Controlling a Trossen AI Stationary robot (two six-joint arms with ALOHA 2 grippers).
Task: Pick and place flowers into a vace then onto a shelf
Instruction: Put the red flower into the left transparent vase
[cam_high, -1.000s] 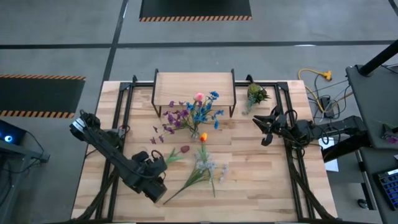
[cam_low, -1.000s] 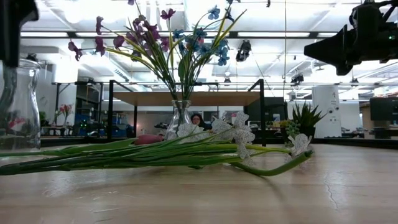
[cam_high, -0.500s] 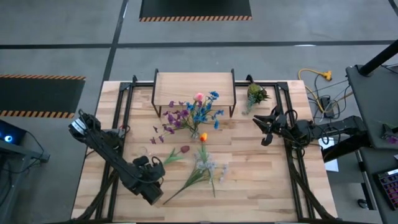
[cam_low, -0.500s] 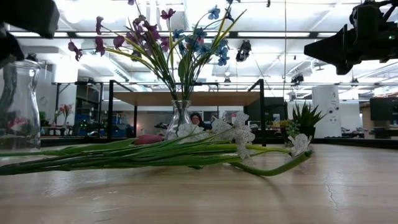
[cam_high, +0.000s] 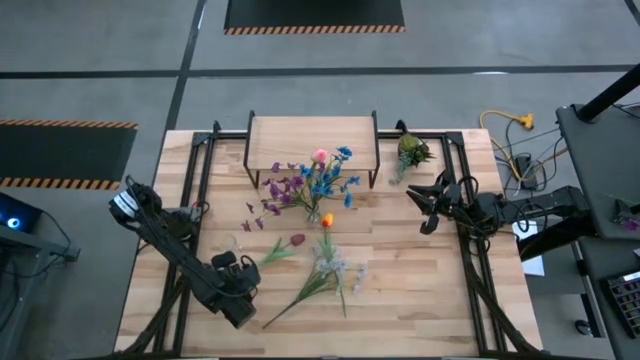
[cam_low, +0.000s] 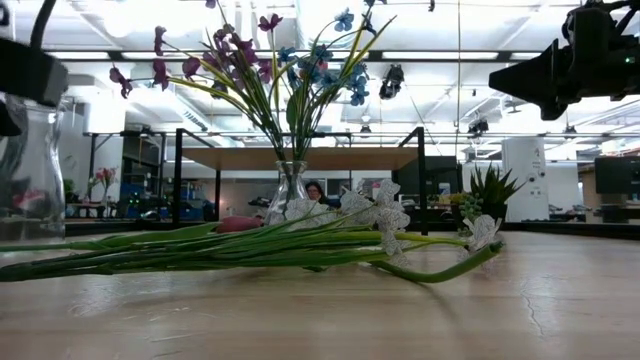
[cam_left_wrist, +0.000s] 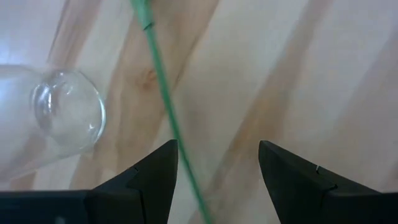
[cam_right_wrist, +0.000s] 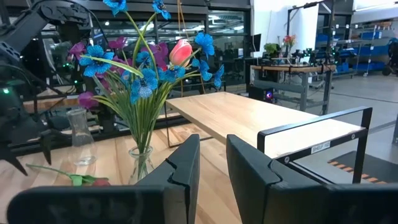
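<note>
A short green-yellow leafy sprig (cam_high: 410, 152) stands at the table's far right, just right of the stand. An empty clear glass flask (cam_right_wrist: 81, 144) stands on the wooden tabletop (cam_high: 400, 290) at the left.

Light wooden plank tabletop (cam_high: 400, 290), rectangular, on a black metal frame.

Resting on it:
- Small low shelf (cam_high: 312, 140), a light wooden board on thin black legs, at the far edge, centre; nothing on its board.
- Clear glass vase (cam_high: 314, 213) filled with purple, blue and pink artificial flowers, just in front of the shelf.
- Short green-yellow leafy sprig (cam_high: 410, 152), beside the shelf's right end.
- Second clear glass vase (cam_high: 229, 245), without flowers, toward the left.
- Loose flowers (cam_high: 322, 270) lying flat near the centre: a dark red head, an orange head, and whitish heads on long green stems.
</note>
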